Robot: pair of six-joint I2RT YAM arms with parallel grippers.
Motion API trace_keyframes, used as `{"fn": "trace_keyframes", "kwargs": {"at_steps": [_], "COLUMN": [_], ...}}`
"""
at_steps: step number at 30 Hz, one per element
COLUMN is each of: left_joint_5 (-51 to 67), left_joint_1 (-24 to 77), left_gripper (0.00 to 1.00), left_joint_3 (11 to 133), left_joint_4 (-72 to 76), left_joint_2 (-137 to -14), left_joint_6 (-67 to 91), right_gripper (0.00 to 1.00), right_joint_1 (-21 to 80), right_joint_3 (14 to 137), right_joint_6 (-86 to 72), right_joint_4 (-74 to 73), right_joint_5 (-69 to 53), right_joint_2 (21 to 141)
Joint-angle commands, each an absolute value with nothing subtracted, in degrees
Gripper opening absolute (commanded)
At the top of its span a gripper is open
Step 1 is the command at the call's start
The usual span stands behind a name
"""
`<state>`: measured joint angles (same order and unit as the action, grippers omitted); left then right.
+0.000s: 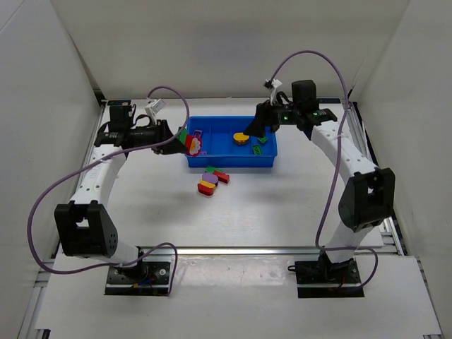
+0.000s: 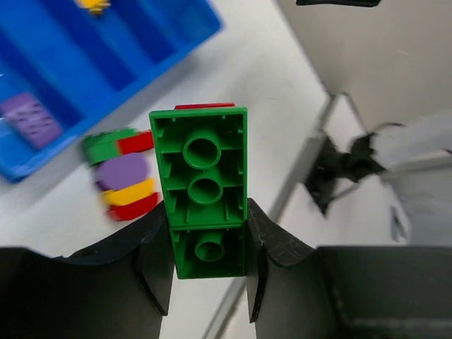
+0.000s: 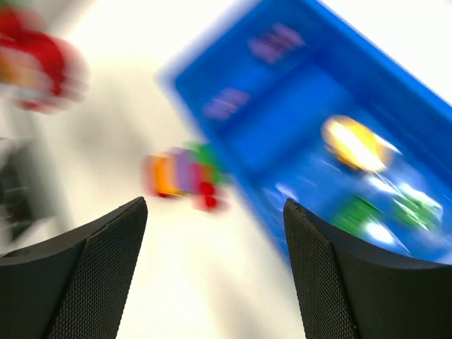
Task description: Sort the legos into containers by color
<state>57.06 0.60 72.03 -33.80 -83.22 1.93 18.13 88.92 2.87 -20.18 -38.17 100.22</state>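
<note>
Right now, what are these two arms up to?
They are working with bricks at a blue tray. The left gripper is clamped on a green brick near the tray's left end. The right gripper hangs open and empty above the right end. A few mixed pieces lie on the table in front.

Green lego (image 2: 206,191): glossy, smooth moulded plastic; 3 round tubes in its underside.
Tray (image 1: 233,164): bright-blue plastic, smooth, faintly shiny.
Counter (image 1: 282,205): white, matt, smooth.
Left jaws: black, matt, slightly grainy.
Right jaws: black, matt, finely dimpled.
Cable (image 1: 308,52): purple, smooth sheath.
</note>
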Motion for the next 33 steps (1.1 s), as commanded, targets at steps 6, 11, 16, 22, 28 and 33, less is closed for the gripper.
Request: {"fn": "trace_keyframes", "kwargs": {"at_steps": [6, 11, 16, 22, 28, 33], "left_joint_5": [87.6, 92.3, 92.2, 91.9, 91.1, 91.0], "left_joint_1": [0.7, 0.7, 1.8, 3.8, 5.3, 5.8], "left_gripper": [0.21, 0.21, 0.2, 0.2, 0.2, 0.2], "left_joint_3": [72.5, 73.3, 74.7, 74.6, 74.4, 74.6], "left_joint_4": [-32.8, -32.8, -32.9, -32.8, -32.8, -32.9], "left_joint_2": [-86.9, -88.2, -87.9, -87.6, -87.0, -87.4], "left_joint_6": [5.4, 5.8, 4.6, 4.3, 4.1, 3.9], "right_gripper": [0.81, 0.81, 0.85, 0.88, 0.89, 0.88], "right_joint_1": [21.0, 24.3, 27.0, 29.3, 31.3, 32.4], "right_joint_3": [87.0, 88.8, 89.2, 92.0, 94.1, 94.4], "right_joint_6": [-16.6, -18.9, -18.2, -18.5, -18.6, -19.2], "right_joint_4": [-4.8, -3.3, -4.5, -6.1, -6.1, -5.4], "right_joint_5": [-68.7, -72.2, -72.3, -71.9, -70.4, -70.0], "right_joint_2": [99.5, 101.1, 101.7, 103.9, 106.3, 107.7]}}
